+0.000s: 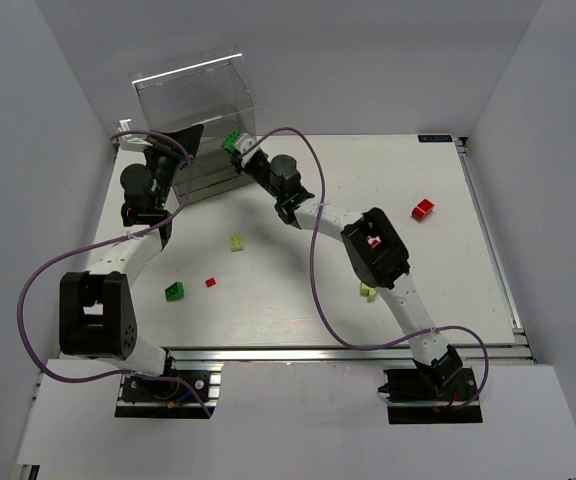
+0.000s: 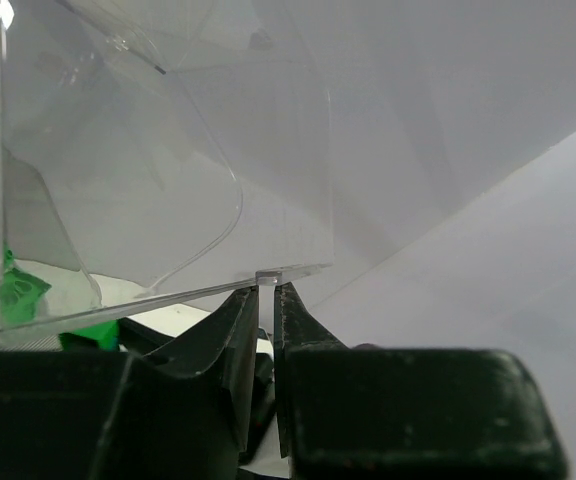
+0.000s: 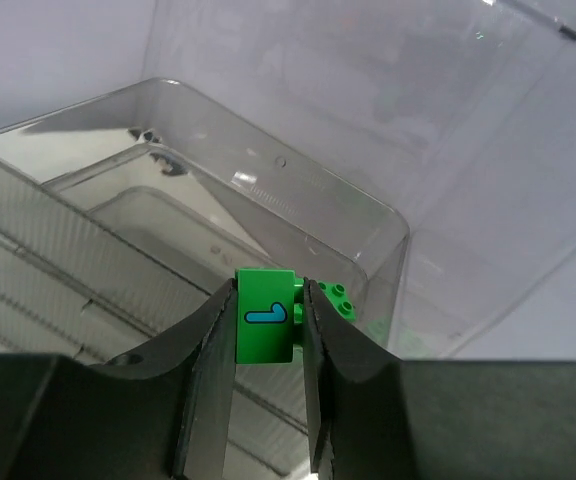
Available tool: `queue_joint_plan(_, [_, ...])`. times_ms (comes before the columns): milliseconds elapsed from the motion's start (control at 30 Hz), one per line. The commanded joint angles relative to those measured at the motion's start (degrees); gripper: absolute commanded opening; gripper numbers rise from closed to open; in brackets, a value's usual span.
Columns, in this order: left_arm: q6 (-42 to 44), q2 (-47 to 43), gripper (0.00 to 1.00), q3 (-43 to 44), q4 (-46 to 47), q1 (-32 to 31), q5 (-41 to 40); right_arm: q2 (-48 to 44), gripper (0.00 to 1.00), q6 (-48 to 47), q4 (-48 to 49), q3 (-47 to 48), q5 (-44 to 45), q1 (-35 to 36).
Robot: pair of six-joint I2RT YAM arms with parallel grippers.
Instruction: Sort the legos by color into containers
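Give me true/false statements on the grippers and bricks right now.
1. The right gripper grips a green brick. True.
2. The left gripper is open and empty. False: it is pinched shut on a clear plastic edge of the cabinet.
3. A red brick lies on the table. True.
4. No bricks are left on the table. False: several are, including a yellow-green brick.

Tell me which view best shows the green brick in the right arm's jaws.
Right wrist: the green brick is close and central, clamped between the jaws. Top view shows it as a speck; left wrist shows green bits through plastic, unidentifiable.
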Motion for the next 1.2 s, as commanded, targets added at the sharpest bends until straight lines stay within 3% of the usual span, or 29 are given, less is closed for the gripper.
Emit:
queue_joint_plan(0, [0.27, -3.49, 0.23, 0.23, 2.03, 0.59, -1.04, 2.94, 0.0, 3.16, 11.34, 6.01, 4.18, 0.21])
queue_joint_plan(333, [-0.08, -3.49, 0.23, -0.29, 3.26, 1.12, -1.04, 10.94, 0.0, 3.77, 12.15, 16.73, 8.14, 0.48])
queue_joint_plan(833, [-0.25, -4.02, 0.23, -1.62, 3.61, 1.12, -1.13, 15.6, 0.0, 4.92, 10.65, 20.16, 8.14, 0.21])
queue_joint_plan(867, [-0.25, -4.02, 0.23, -1.62, 3.61, 1.12, -1.13, 15.6, 0.03, 5.09, 10.65, 19.99, 8.14, 0.3])
queue_joint_plan(1000, [-0.34, -3.93, 0.23, -1.35, 3.44, 1.12, -1.04, 15.34, 0.45, 5.71, 10.83, 19.64, 7.61, 0.12])
queue_joint_plan(1100, [-0.25, -4.19, 0.23, -1.26, 3.0, 1.12, -1.04, 13.94, 0.59, 6.41, 11.18, 18.59, 7.26, -0.05])
queue_joint_plan(1167, [-0.17, -4.2, 0.23, -1.18, 2.91, 1.12, -0.95, 13.23, 0.63, 6.59, 11.35, 17.1, 6.73, -0.23])
